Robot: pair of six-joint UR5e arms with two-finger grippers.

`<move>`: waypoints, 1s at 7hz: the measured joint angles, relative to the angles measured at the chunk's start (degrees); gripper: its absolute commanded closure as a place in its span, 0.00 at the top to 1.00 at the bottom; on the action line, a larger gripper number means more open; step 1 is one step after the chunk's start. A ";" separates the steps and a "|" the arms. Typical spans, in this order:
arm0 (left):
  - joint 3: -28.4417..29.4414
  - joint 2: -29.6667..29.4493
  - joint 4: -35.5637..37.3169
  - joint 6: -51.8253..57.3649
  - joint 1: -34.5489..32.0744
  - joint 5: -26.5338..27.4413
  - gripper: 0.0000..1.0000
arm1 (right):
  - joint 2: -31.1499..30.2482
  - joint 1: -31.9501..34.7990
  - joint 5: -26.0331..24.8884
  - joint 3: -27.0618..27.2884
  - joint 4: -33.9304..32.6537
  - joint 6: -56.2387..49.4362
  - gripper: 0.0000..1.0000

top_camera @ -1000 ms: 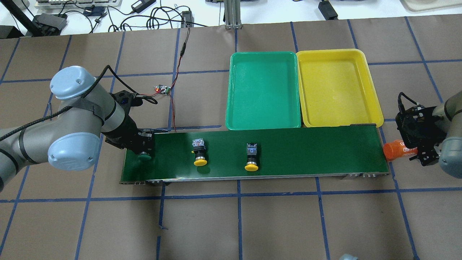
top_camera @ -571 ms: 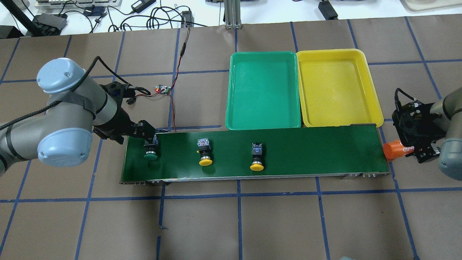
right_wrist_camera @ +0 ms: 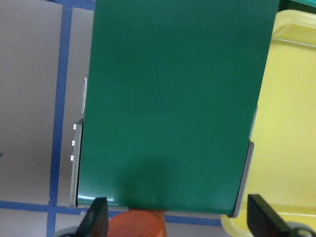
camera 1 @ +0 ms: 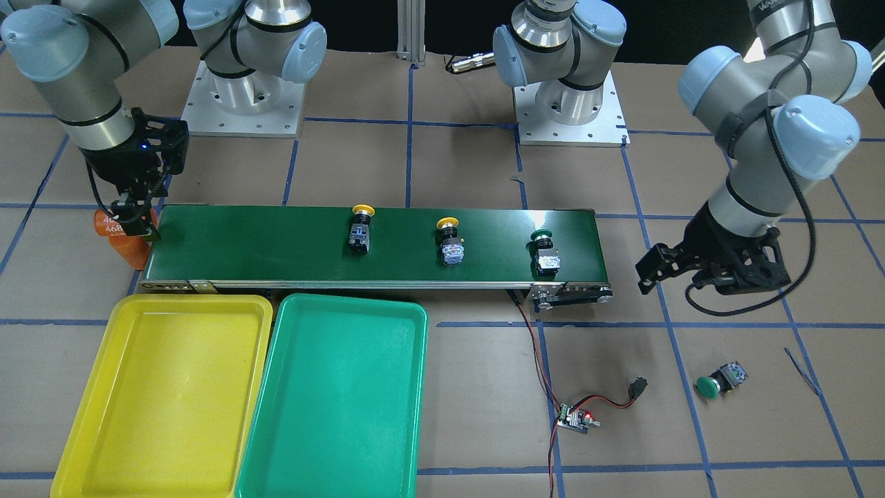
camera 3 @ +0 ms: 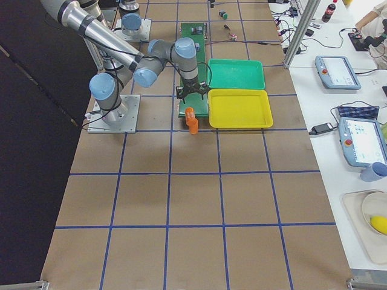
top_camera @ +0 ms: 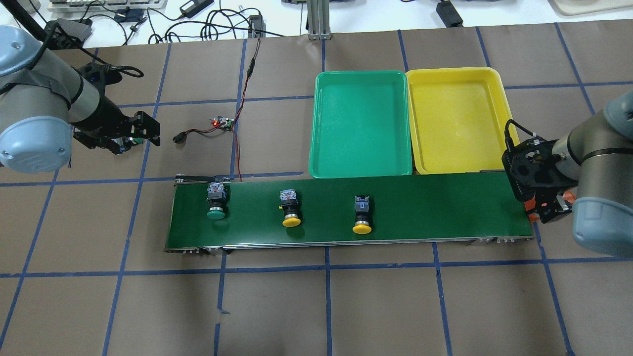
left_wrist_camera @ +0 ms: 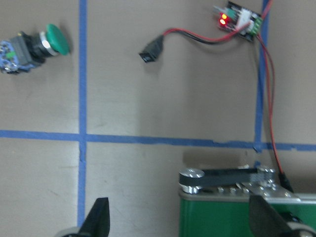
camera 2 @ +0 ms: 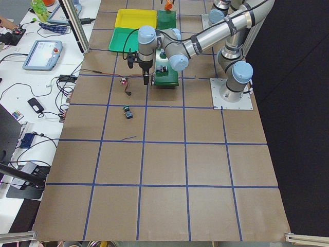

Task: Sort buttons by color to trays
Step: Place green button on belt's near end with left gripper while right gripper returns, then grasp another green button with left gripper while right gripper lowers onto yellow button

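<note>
Logging left gripper (left_wrist_camera: 180, 218) and right gripper (right_wrist_camera: 178, 217) both spread wide, holding nothing. We see one green button (top_camera: 216, 203) and two yellow buttons (top_camera: 291, 213) (top_camera: 361, 220) on conveyor belt (top_camera: 435, 207), second green button (camera 1: 715, 382) on table (camera 1: 760, 436).

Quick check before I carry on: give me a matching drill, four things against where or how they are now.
1 green tray
2 loose green button
3 orange cylinder
4 left gripper

A lying on the table, off the belt
B at the belt's end, under the right gripper
C empty, beside the yellow tray
D open, near the belt's other end

Pairs: 1-C, 2-A, 3-B, 4-D
</note>
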 measured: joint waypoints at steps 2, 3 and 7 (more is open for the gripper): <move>2.29 -5.16 5.20 -8.01 4.06 0.01 1.00 | 0.07 5.72 0.03 0.00 -0.20 7.69 1.00; 3.05 -6.98 6.62 -15.21 5.24 0.06 1.00 | 0.15 8.94 0.04 0.00 -0.62 10.77 1.00; 3.49 -12.85 16.54 -30.73 8.08 2.84 1.00 | 0.68 15.58 0.57 -0.06 -1.60 33.65 1.00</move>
